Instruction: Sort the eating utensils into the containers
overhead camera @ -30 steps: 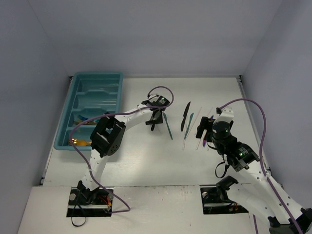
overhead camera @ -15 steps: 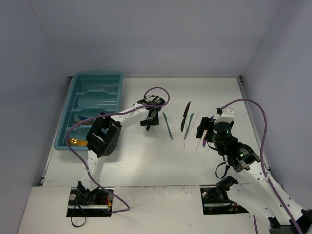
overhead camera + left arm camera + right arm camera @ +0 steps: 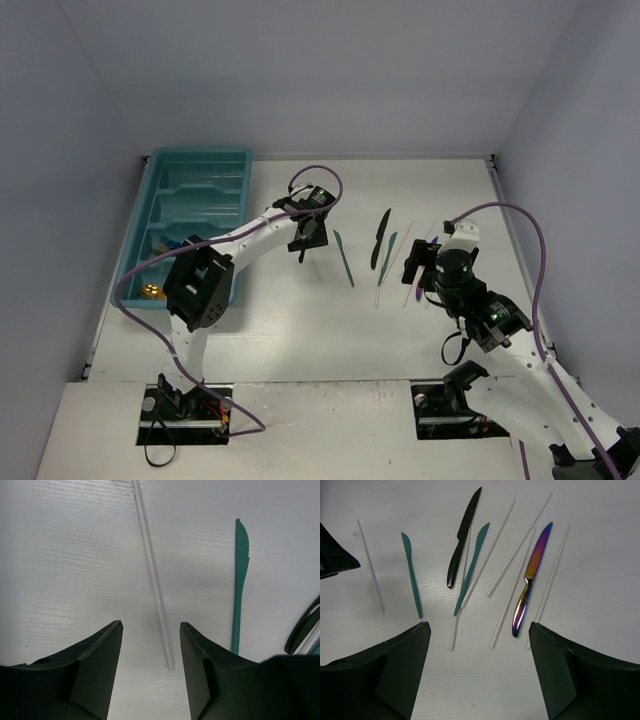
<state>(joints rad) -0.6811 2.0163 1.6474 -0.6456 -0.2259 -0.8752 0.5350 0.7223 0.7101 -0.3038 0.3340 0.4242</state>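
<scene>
Left end effector (image 3: pixel 305 246): found just left of centre in the top view, over the counter (image 3: pixel 290 330). The jaws are parted to a moderate gap and nothing is gripped.
Left wrist view: a white stick (image 3: pixel 153 575) is seen running from the top of the frame down into the gap between the fingers (image 3: pixel 102 650). It lies flat on the counter.
Teal knife (image 3: pixel 241 585): laid flat at the right of the left wrist view, just beside the stick and apart from it. In the top view it (image 3: pixel 344 258) lies just right of the left end effector.
Right end effector (image 3: pixel 479 630): set right of centre in the top view (image 3: pixel 418 268). The jaws are spread wide and nothing is held.
Loose pieces: spread across the upper half of the right wrist view. A black knife (image 3: pixel 464 537), a second teal knife (image 3: pixel 472 567) and an iridescent knife (image 3: pixel 532 577) are seen among several white sticks, some of which cross.
Tray (image 3: pixel 200 154): placed at the upper left of the counter, well apart from the loose pieces.
Tray contents: a gold piece (image 3: pixel 153 291) is seen at the tray's lower end; its compartment cannot be told.
</scene>
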